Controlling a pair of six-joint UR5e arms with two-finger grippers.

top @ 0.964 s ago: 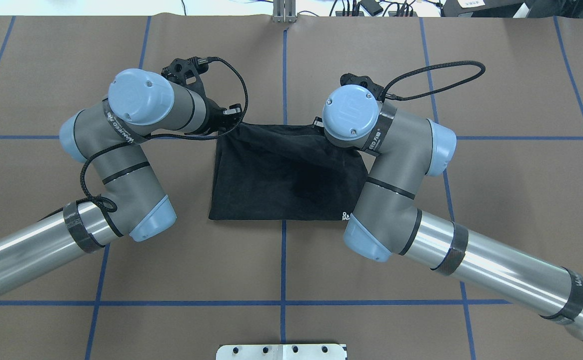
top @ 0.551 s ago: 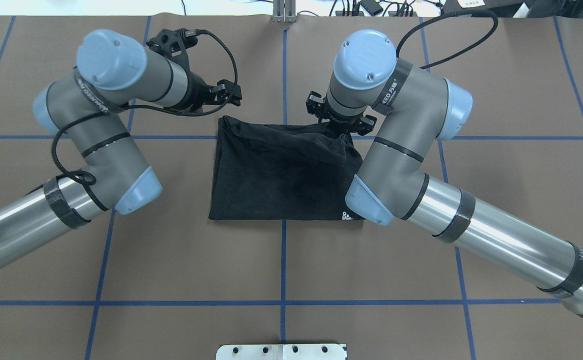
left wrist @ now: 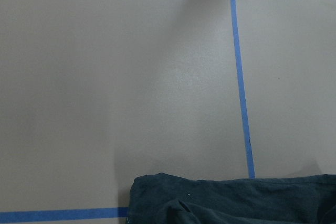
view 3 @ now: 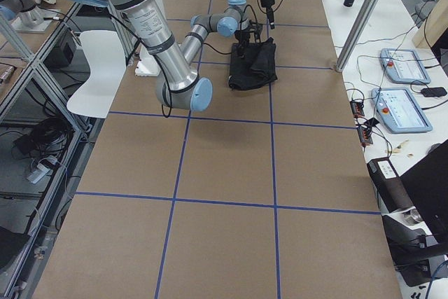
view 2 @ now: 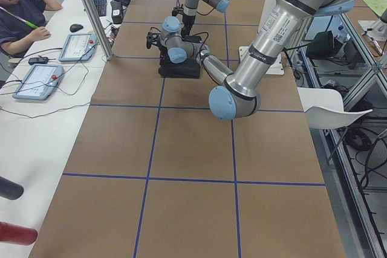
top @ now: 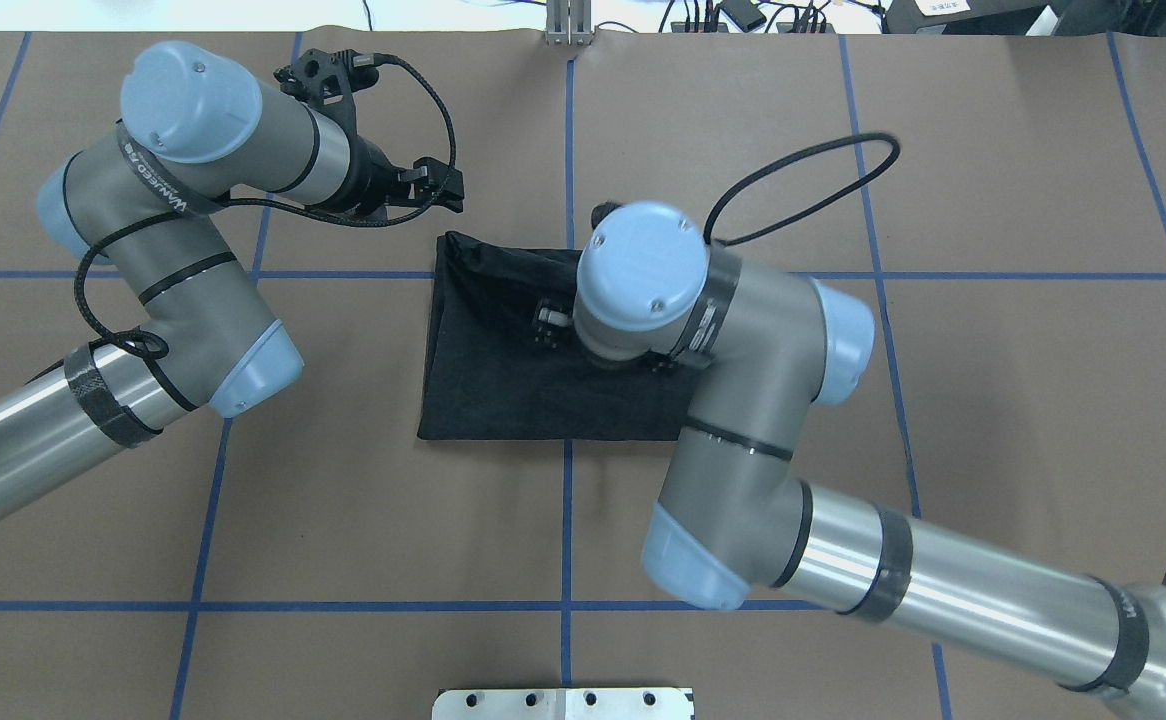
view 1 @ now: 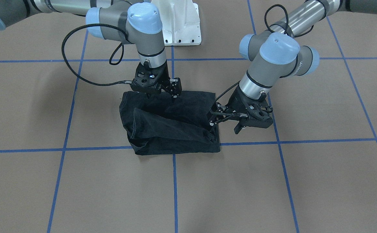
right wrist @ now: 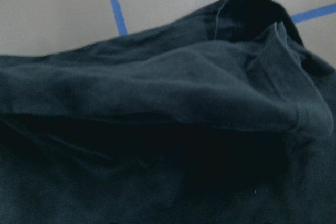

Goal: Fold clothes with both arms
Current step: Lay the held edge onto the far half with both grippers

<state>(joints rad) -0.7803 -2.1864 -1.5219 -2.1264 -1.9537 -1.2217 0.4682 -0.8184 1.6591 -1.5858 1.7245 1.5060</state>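
Note:
The clothes are one black T-shirt (top: 503, 380) folded into a rectangle at the table's middle, plain black side up, with a rumpled flap along its far edge (view 1: 172, 129). My left gripper (top: 441, 186) hangs open just beyond the shirt's far-left corner, apart from the cloth and holding nothing (view 1: 211, 118). My right gripper (view 1: 161, 94) hovers open over the shirt, nothing between its fingers. In the overhead view the right wrist hides most of it. The left wrist view shows the shirt's corner (left wrist: 236, 203) on bare table. Dark cloth (right wrist: 157, 103) fills the right wrist view.
Blue tape lines (top: 568, 520) grid the brown table cover. The white bolted pedestal (view 1: 178, 22) stands at the robot's side. A person (view 2: 18, 4) sits at a side desk with control tablets (view 3: 402, 64). Metal posts (view 2: 91, 10) rise at the table's far edge.
Both grippers let go of the shirt's far edge. The left one drew back and up to the far left. The right one rose, then swung left over the shirt's middle.

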